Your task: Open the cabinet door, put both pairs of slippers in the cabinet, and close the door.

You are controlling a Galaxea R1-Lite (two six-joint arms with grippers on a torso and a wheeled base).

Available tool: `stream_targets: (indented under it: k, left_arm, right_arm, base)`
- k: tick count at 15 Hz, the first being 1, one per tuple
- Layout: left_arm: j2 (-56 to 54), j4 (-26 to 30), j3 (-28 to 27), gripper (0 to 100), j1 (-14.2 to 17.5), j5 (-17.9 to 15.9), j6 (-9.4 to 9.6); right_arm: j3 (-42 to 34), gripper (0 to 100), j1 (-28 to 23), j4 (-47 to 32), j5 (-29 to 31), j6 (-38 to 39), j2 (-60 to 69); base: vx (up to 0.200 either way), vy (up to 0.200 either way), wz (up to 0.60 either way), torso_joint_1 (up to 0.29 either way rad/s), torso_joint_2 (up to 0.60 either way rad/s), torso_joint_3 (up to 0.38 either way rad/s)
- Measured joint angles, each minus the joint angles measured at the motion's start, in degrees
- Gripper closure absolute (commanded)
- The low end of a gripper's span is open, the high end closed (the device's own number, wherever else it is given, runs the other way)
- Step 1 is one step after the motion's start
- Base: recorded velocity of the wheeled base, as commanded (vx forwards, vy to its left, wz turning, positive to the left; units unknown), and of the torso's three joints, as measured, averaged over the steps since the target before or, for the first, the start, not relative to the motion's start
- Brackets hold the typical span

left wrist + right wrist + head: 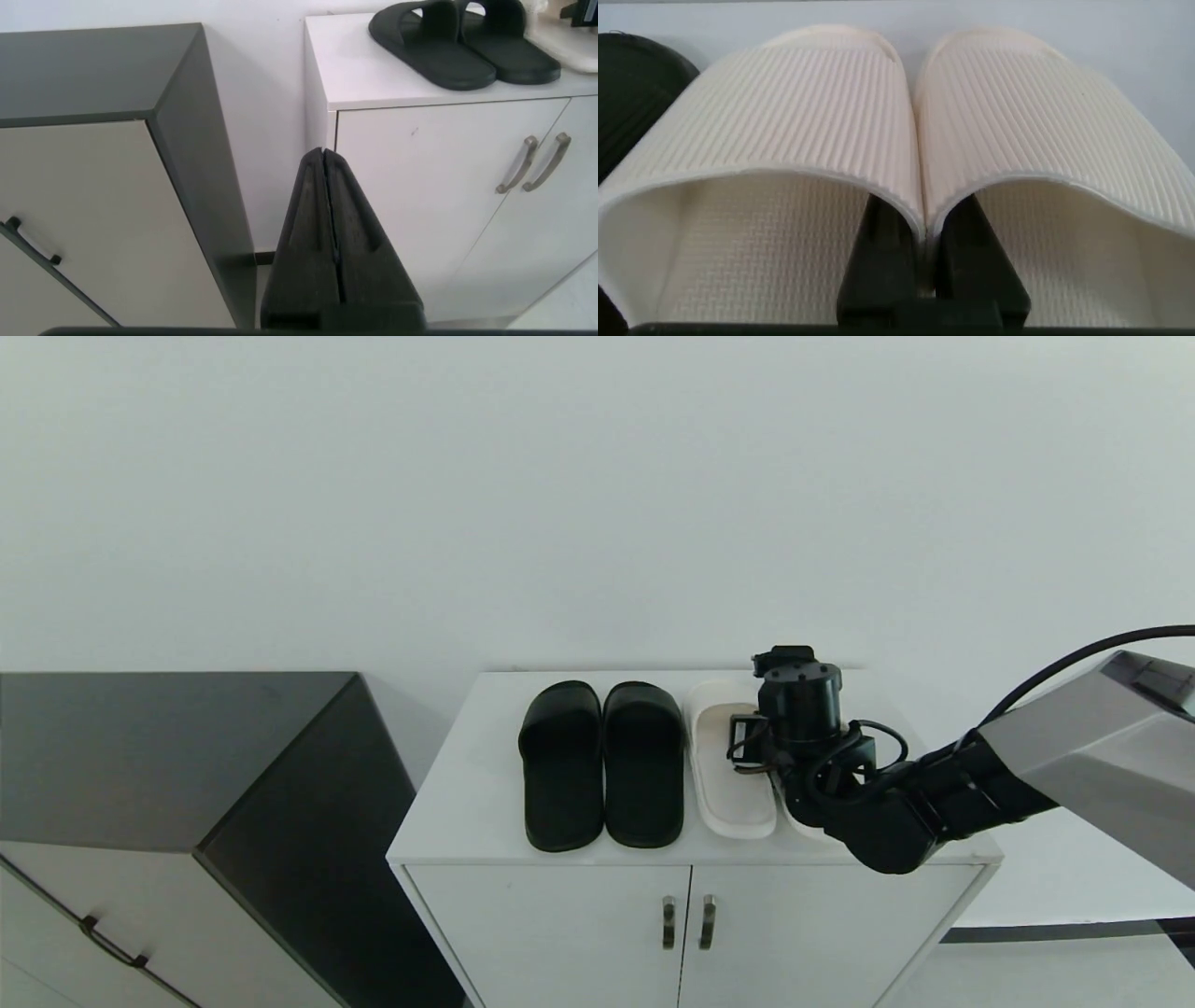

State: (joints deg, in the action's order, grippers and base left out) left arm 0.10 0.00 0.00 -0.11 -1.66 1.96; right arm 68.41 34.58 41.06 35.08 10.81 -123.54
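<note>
Right claw [924,273]: clamped on the white slippers [831,121], one finger under each strap, the two adjoining strap edges pinched between them (fingertips hidden beneath the straps).
White slippers: side by side and touching on the white tabletop [462,803], heels near its front edge.
Black slippers [602,765]: just beside the right claw's pair, on the side toward the left arm. They lie parallel and touch each other, with bare tabletop beyond them out to the edge.
Cabinet [551,933]: below the right claw. Both doors are shut, and the door handles [686,922] are paired at the centre seam.
Left claw [324,166]: fingers pressed together, holding nothing, low before the cabinet's front corner. The door handles lie off to one side of it.
Dark cabinet [140,756]: beside the left claw (a narrow gap separates it from the white cabinet).
</note>
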Motion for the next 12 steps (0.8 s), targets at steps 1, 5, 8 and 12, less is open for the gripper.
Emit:
stream_targets:
  k: [1, 5, 8, 12]
  left_arm:
    - [0.00, 0.00, 0.00, 100, 0.00, 0.05, -0.05]
    - [0.00, 0.00, 0.00, 100, 0.01, -0.01, -0.30]
    - [0.00, 0.00, 0.00, 100, 0.01, 0.00, -0.30]
    - [0.00, 0.00, 0.00, 100, 0.01, 0.00, -0.30]
  right_arm:
    - [-0.28, 100, 0.04, 0.00, 0.09, -0.15, 0.39]
    - [-4.94, 100, 1.19, 0.02, 0.20, -1.89, 5.85]
    - [-12.74, 100, 3.95, 0.02, -2.82, -2.28, 12.98]
    - [-25.78, 100, 10.84, -0.20, -11.45, -2.26, 25.00]
  base:
    - [0.000, 0.000, 0.00, 0.000, 0.00, 0.000]
    - [0.000, 0.000, 0.00, 0.000, 0.00, 0.000]
    - [0.000, 0.000, 0.00, 0.000, 0.00, 0.000]
    - [0.000, 0.000, 0.00, 0.000, 0.00, 0.000]
